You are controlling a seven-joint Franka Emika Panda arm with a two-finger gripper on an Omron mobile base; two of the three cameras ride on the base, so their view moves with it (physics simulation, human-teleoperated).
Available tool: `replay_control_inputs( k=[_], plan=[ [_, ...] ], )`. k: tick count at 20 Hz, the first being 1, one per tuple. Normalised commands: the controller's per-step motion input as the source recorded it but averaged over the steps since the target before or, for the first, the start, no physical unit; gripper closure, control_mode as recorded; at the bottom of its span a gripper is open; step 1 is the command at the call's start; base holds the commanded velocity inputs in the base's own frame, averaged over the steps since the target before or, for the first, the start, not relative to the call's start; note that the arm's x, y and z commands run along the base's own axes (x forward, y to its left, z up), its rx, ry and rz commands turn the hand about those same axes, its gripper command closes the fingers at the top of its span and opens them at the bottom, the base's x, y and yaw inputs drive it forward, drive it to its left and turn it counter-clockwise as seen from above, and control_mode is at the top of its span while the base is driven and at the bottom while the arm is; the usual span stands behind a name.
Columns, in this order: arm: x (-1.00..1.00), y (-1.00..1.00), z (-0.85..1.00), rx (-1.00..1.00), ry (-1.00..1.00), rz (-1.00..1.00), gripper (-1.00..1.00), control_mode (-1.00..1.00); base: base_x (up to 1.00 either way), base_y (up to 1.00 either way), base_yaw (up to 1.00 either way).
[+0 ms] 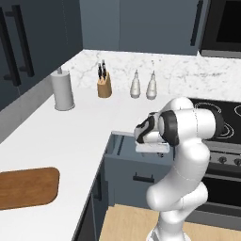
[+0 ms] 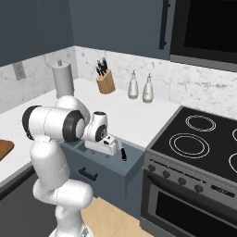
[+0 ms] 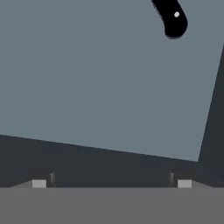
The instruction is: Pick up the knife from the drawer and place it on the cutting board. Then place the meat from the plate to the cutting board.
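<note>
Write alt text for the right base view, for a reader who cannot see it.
A white robot arm holds its open gripper over an open blue-grey drawer, where the knife shows its black handle. To the right is a black stove; on the white counter behind stand a knife block and two bottles.

The white countertop (image 1: 66, 136) runs along the marbled wall and carries a paper-towel roll (image 1: 62, 89), a tan knife block (image 1: 104, 85) and two pale bottles (image 1: 143, 85) side by side — all near the back. The brown cutting board (image 1: 27, 187) lies flat at the counter's near end, well apart from them. The open drawer (image 3: 105, 83) holds the knife (image 3: 173, 16) — its black handle lies on the grey floor.
</note>
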Motion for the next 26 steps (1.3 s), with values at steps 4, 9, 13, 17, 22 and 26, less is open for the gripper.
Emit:
replay_control_inputs(
  k=[4,9,13,17,22,26],
  plan=[
    [0.14,0.0,-0.51,0.0,0.05,-0.05,-1.0,-1.0,0.0,0.0,0.0],
    [0.03,0.0,-0.33,0.0,0.0,-0.03,-1.0,-1.0,0.0,0.0,0.0],
    [-0.49,-0.03,-0.12,0.03,0.02,0.0,-1.0,-1.0,0.0,0.0,0.0],
    [-1.0,-0.01,-0.01,0.05,0.01,0.0,-1.0,-1.0,0.0,0.0,0.0],
    [-0.96,0.0,0.0,0.03,0.05,0.0,-1.0,-1.0,0.0,0.0,0.0],
    [-0.36,0.03,0.07,0.02,0.07,0.0,-1.0,-1.0,0.0,0.0,0.0]
  ],
)
